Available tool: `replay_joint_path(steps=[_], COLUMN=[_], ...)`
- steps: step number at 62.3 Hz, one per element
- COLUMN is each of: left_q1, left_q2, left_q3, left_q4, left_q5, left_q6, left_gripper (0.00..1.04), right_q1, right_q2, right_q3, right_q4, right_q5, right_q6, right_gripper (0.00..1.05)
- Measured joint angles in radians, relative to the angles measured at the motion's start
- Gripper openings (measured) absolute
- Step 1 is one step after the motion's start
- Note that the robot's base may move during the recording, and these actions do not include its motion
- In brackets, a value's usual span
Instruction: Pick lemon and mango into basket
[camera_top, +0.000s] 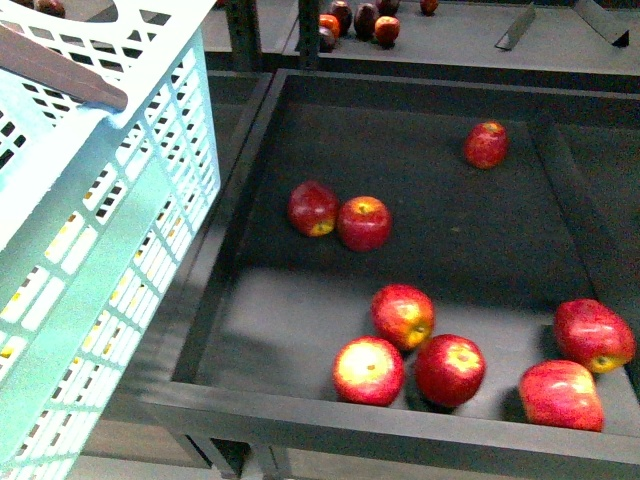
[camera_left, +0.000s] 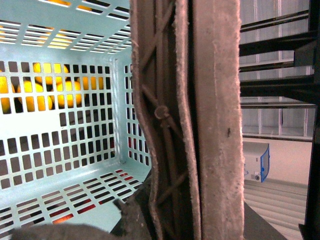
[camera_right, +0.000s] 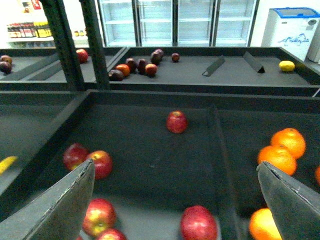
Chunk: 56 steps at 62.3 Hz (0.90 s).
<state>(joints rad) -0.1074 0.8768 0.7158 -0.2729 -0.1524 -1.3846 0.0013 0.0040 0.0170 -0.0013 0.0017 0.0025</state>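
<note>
Basket (camera_top: 110, 200) sat closest, left of the apple tray (camera_top: 250, 150), held up and tilted, likely ready to take fruit; no arm showed. Only apples (camera_top: 368, 370) lay in that tray. Left wrist: left gripper (camera_left: 135, 220) looked clamped on the brown handles (camera_left: 200, 120) to carry it; basket floor bare, yellow fruit (camera_left: 45, 90) outside its wall. Right wrist: right gripper (camera_right: 175, 167) gaped wide above the tray, empty, probably searching. Probable lemon (camera_right: 286, 65) on the shelf beyond the tray; oranges (camera_right: 280, 152) right of it; mango not found.

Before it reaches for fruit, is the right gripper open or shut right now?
Open. In the right wrist view, the right gripper has its fingers wide apart, with nothing held between them.
</note>
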Motion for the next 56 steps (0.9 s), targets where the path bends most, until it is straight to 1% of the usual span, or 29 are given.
replay_joint_path(steps=[56], left_q1=[0.000], left_q2=[0.001], left_q3=[0.002], left_q4=[0.000], left_q5=[-0.001], left_q6=[0.000], left_gripper=[0.15], right_q1=[0.000], right_q2=[0.000], right_q3=[0.000], right_q4=[0.000], right_q5=[-0.002], right_q6=[0.000], right_gripper=[0.96])
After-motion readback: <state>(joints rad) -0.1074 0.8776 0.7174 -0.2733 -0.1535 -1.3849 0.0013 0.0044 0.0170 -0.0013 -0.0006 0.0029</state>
